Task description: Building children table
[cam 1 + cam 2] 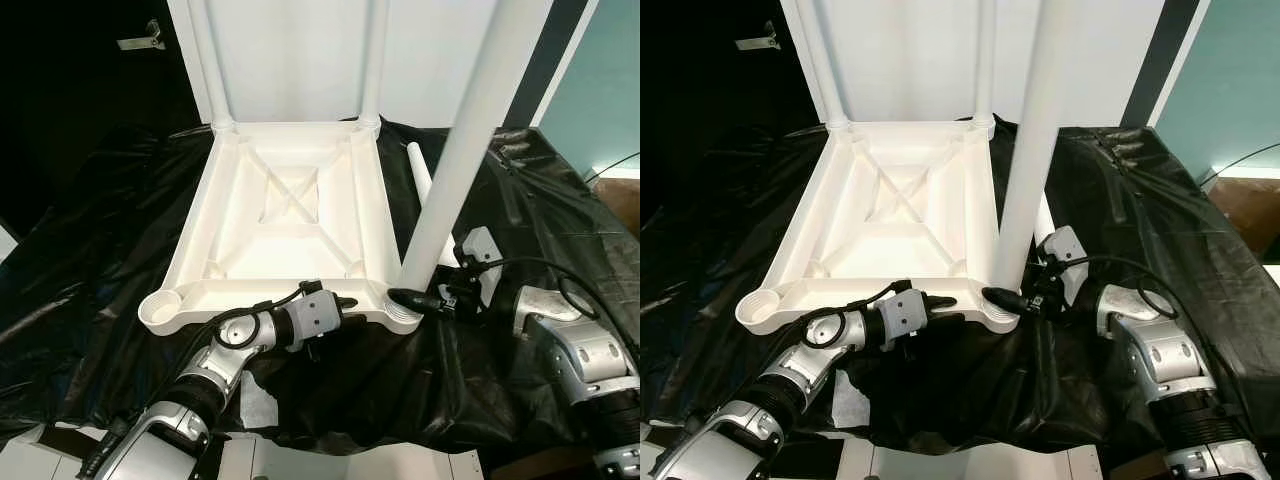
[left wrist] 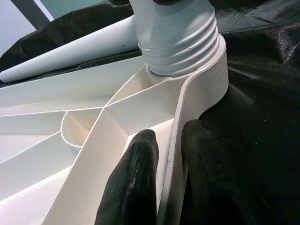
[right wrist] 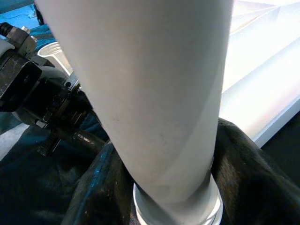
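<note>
A: Left side first?
B: Upside-down white tabletop (image 1: 290,215) on black sheet (image 1: 90,300), ribbed underside up. Empty round socket (image 1: 162,308) at near-left corner, about 8 o'clock of the tabletop.

A: Left gripper?
B: Left gripper (image 1: 345,300) at the near edge, roughly 6 o'clock. Clamped on tabletop rim (image 2: 176,154), one black finger (image 2: 133,183) inside the wall, the other outside against the sheet.

A: Far end?
B: Two legs already standing in the far corners: far-left leg (image 1: 210,60) at 11 o'clock, far-right leg (image 1: 374,60) at 1 o'clock, both upright.

A: Middle to right?
B: Tall white leg (image 1: 470,130) seated in near-right corner socket (image 1: 400,315), about 5 o'clock, leaning slightly toward the right at top. Threaded end (image 2: 180,42) visible in the collar. Loose spare leg (image 1: 420,172) lying on the sheet just beside the tabletop's right edge, 3 o'clock.

A: Right gripper?
B: Right gripper (image 1: 405,297) at the base of the tall leg, touching or just beside it. Grip unclear, one finger on each side of the leg.
</note>
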`<state>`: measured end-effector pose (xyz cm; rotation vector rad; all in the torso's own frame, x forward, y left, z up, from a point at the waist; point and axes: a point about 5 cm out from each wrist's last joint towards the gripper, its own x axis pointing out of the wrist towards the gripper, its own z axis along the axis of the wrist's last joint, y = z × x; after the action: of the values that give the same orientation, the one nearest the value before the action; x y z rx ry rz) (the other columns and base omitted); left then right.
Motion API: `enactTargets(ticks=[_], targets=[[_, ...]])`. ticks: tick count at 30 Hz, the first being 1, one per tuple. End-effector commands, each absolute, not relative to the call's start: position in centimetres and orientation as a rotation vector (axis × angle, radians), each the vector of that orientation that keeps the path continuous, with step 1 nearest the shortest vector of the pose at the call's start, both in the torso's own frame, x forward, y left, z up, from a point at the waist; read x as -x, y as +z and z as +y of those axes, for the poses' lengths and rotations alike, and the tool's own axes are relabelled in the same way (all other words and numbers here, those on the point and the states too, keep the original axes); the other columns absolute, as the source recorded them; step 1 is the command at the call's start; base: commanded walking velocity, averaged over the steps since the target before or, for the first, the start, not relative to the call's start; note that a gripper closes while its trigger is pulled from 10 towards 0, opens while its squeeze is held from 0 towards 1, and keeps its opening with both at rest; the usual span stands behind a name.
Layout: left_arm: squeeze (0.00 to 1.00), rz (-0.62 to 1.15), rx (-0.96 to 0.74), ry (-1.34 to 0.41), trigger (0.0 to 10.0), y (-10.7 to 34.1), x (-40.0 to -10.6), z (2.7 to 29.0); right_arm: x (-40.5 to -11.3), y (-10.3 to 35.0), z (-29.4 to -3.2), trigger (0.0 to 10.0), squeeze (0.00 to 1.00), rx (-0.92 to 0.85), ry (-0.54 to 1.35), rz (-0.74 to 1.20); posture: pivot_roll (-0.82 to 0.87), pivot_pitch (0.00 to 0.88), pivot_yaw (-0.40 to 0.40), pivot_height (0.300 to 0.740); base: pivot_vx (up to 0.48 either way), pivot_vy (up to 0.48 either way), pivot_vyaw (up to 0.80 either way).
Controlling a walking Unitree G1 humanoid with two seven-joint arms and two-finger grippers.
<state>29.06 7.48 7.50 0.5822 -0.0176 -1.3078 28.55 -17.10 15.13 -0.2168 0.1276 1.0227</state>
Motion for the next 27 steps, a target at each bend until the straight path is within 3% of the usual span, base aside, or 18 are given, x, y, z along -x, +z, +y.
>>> enactTargets(ticks=[1, 11, 17, 27], targets=[[0.00, 0.233, -0.626, -1.491, 10.0, 3.0, -26.0, 8.1, -28.6, 15.3, -17.1, 0.0, 0.00, 0.218, 1.044, 0.128, -0.04, 0.012, -0.013, 0.740, 0.000, 0.000, 0.00], [0.00, 0.229, -0.623, -1.489, 10.0, 3.0, -26.0, 8.0, -28.5, 14.8, -16.7, 0.0, 0.00, 0.135, 0.904, 0.069, -0.04, 0.014, -0.020, 0.740, 0.000, 0.000, 0.00], [0.00, 0.235, -0.617, -1.484, 10.0, 2.8, -25.8, 8.3, -26.9, 13.2, -14.1, 0.0, 0.00, 0.073, 0.604, 0.023, -0.04, 0.023, -0.009, 0.740, 0.000, 0.000, 0.00], [0.00, 0.236, -0.623, -1.500, 10.0, 2.9, -25.8, 8.2, -27.1, 11.6, -14.8, 0.0, 0.00, 0.046, 0.335, 0.045, -0.05, 0.023, -0.005, 0.740, 0.000, 0.000, 0.00]])
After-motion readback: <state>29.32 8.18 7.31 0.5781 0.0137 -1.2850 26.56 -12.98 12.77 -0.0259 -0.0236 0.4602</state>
